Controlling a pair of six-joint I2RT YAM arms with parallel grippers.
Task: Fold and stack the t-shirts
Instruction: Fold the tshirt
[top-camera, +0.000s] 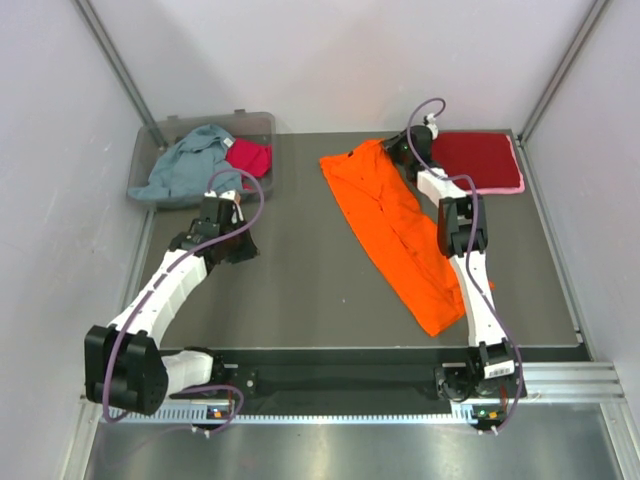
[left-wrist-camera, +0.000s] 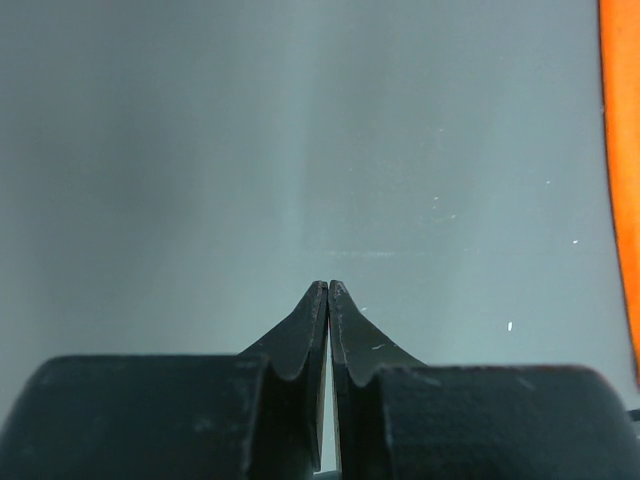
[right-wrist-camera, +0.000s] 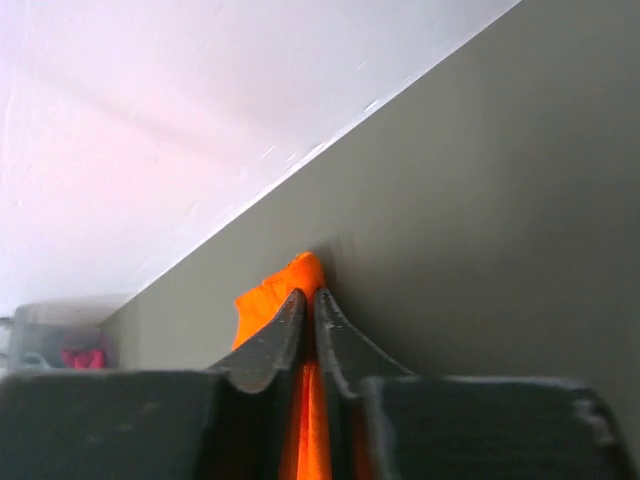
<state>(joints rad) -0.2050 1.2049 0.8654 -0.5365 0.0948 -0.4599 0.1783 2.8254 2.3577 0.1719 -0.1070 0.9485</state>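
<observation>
**Right gripper** (right-wrist-camera: 308, 295): the jaws are drawn to a narrow slit and pinch a fold of the bright orange t-shirt (right-wrist-camera: 268, 298) of soft cloth. The cloth bulges just past the fingertips, above the dark grey table (right-wrist-camera: 480, 230). In the top view this grip sits at the far end of the garment, just beside the folded dark red t-shirt (top-camera: 478, 158). A pink t-shirt (top-camera: 519, 186) shows as a thin edge beneath the dark red one on the right.

**Garment:** the orange t-shirt lies as a long, narrow band, apparently doubled lengthwise. Its long axis runs diagonally from the held far end down to the near right, ending close to the right arm's base. Nearly the whole garment therefore stretches from the right gripper back towards the robot.

**Left gripper** (left-wrist-camera: 327, 288): the fingertips are pressed together with nothing between them, over the table well to the left of the band. Only a sliver of orange shows at the right edge of its own view. It lies near the clear plastic bin (top-camera: 255, 117), which holds a crumpled grey-blue t-shirt (top-camera: 185, 170) and a magenta t-shirt (top-camera: 250, 157).

**Judgement:** the step in hand is probably the release of the held end, with the band left lying as it is. The right arm is the nearer of the two. The left would have to cross the table to assist.
</observation>
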